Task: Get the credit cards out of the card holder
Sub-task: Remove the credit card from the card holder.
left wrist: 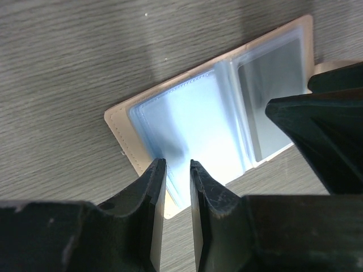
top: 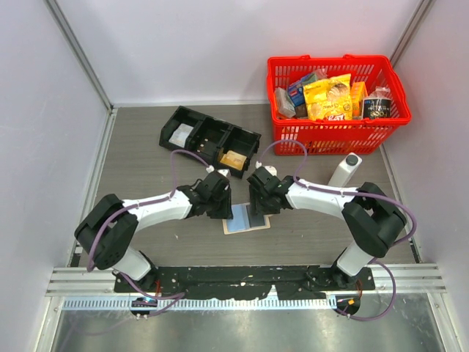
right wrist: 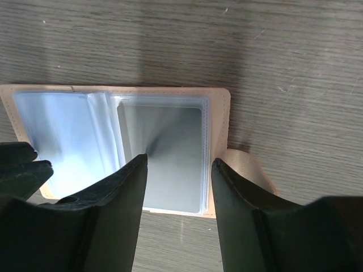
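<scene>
Two grippers meet over one open holder (top: 238,225), which lies flat on the table (top: 146,183) just ahead of my bases.

Top view: my left gripper (top: 224,210) is down at the holder's left half and my right gripper (top: 256,211) at its right half. I cannot judge either finger gap from this height. A black tray (top: 210,141) with flat packets sits beyond my left arm. A red basket (top: 337,103) of goods stands at the far right, with a white bottle (top: 344,170) just in front of it.

Left wrist view: the holder is spread open, tan rim outside and pale blue faces up. My left gripper stands narrow, with only a thin slot between the fingers (left wrist: 153,187). The tips are over the near edge of the blue page. I cannot tell whether they touch it or pinch anything. A grey card (left wrist: 272,85) sits inside the clear sleeve of the other page, partly behind my right gripper.

Right wrist view: my right gripper is parted moderately wide and holds nothing. Its fingers (right wrist: 133,181) straddle the near edge of the grey card, which remains seated in its sleeve. The closing tab (right wrist: 249,167) pokes out beside my right finger. I cannot confirm contact with the sleeve.
</scene>
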